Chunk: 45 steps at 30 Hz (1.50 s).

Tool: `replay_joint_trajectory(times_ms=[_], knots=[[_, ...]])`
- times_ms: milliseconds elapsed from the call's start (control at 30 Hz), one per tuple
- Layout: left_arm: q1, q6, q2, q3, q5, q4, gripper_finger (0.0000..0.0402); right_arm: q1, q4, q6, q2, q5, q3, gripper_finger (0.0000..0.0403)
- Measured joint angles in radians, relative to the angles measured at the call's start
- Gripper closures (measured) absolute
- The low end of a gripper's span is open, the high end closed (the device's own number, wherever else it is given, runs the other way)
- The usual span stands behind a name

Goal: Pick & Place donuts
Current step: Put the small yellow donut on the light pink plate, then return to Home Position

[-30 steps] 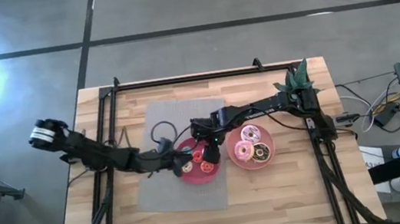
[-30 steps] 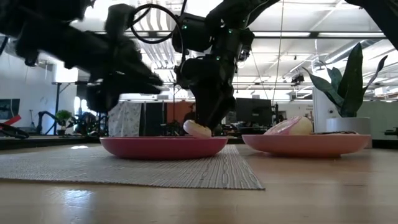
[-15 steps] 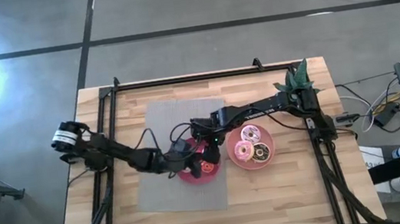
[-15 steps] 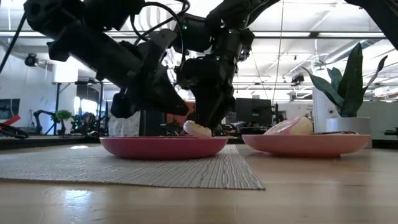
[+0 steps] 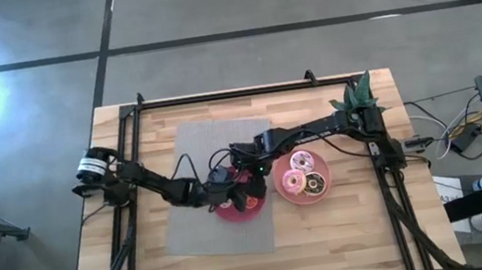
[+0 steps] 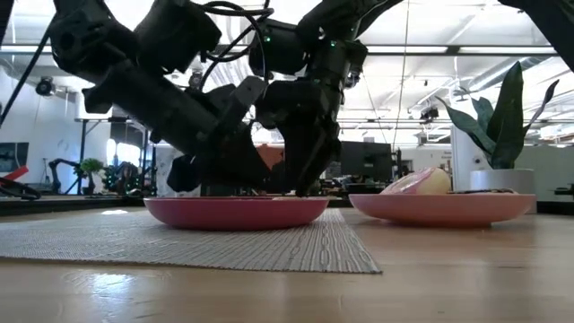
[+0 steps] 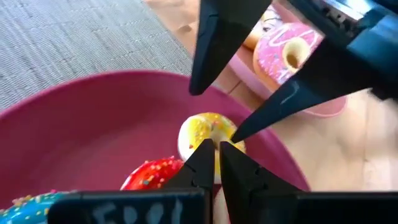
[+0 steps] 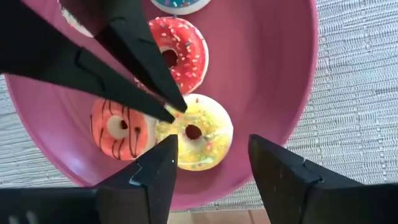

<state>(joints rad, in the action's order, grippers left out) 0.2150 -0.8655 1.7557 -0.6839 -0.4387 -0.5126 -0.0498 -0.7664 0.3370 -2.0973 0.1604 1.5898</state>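
Note:
A pink plate (image 5: 229,215) on the grey mat holds several tiny donuts: yellow (image 8: 199,140), red (image 8: 180,53), orange (image 8: 115,127) and blue (image 7: 31,202). A second pink plate (image 5: 305,199) to its right carries two pink-frosted donuts (image 5: 301,160) and a chocolate one (image 5: 315,182). My right gripper (image 8: 211,155) is open above the left plate, fingers on either side of the yellow donut. My left gripper (image 7: 217,152) is shut, coming from the table's left, with its tips at the yellow donut's rim. My left gripper's shut fingertips (image 8: 173,107) point slanting down at the rim of the yellow donut (image 7: 198,127), which lies flat on the plate. Whether they touch it, I cannot tell.
The grey woven mat (image 5: 196,150) lies under the left plate. A potted plant (image 5: 359,93) stands at the table's far right corner. A black frame (image 5: 217,93) runs along the table's edges. The two grippers crowd close together over the left plate (image 6: 236,212).
My left arm has swung toward the table's right and come down over the left plate, and its shut gripper now sits beside my right gripper at the yellow donut. In the low view it now hides the donut under my right gripper.

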Motion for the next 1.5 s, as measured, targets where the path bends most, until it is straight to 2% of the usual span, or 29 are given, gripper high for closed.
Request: replay_joint_trajectory(times_ms=[200, 300, 467, 567, 667, 800, 867, 967, 1000, 1067, 1233, 1400, 1500], knots=[[0.019, 0.015, -0.073, 0.001, 0.001, 0.048, 0.0401, 0.000, -0.012, -0.046, 0.042, -0.010, 0.000, 0.0216], [0.042, 0.065, -0.152, -0.001, -0.002, 0.117, 0.0401, 0.000, -0.022, -0.078, 0.095, -0.081, 0.000, 0.0216], [0.092, 0.101, -0.303, 0.004, 0.002, 0.327, 0.0401, -0.007, -0.025, -0.186, 0.229, -0.158, -0.031, 0.0216], [0.123, 0.105, -0.399, 0.032, 0.003, 0.366, 0.0401, -0.009, -0.008, -0.227, 0.322, -0.166, -0.087, 0.0216], [0.136, 0.101, -0.489, 0.063, 0.052, 0.383, 0.0401, -0.008, 0.047, -0.238, 0.446, -0.215, -0.166, 0.0216], [0.137, 0.034, -0.610, 0.084, 0.059, 0.484, 0.0401, 0.003, 0.017, -0.172, 0.595, -0.367, -0.256, 0.0216], [0.137, -0.011, -0.659, 0.086, 0.064, 0.511, 0.0401, 0.005, -0.021, -0.119, 0.669, -0.376, -0.293, 0.0216], [0.138, -0.125, -0.724, 0.087, 0.137, 0.530, 0.0401, 0.004, -0.033, 0.057, 0.781, -0.346, -0.326, 0.0216], [0.138, -0.118, -0.740, 0.087, 0.150, 0.520, 0.0401, 0.005, -0.041, 0.099, 0.818, -0.340, -0.341, 0.0216], [0.138, -0.009, -0.761, 0.092, 0.154, 0.475, 0.0401, 0.019, -0.010, 0.116, 0.884, -0.315, -0.372, 0.0216], [0.136, 0.240, -0.767, 0.169, 0.218, 0.196, 0.0401, 0.088, 0.169, 0.087, 1.069, -0.262, -0.547, 0.0216], [0.118, 0.289, -0.721, 0.361, 0.237, -0.201, 0.0401, 0.156, 0.458, 0.164, 1.223, -0.263, -0.848, 0.0216], [0.078, 0.308, -0.764, 0.438, 0.278, -0.315, 0.0401, 0.157, 0.523, 0.230, 1.302, -0.261, -0.967, 0.0216]])
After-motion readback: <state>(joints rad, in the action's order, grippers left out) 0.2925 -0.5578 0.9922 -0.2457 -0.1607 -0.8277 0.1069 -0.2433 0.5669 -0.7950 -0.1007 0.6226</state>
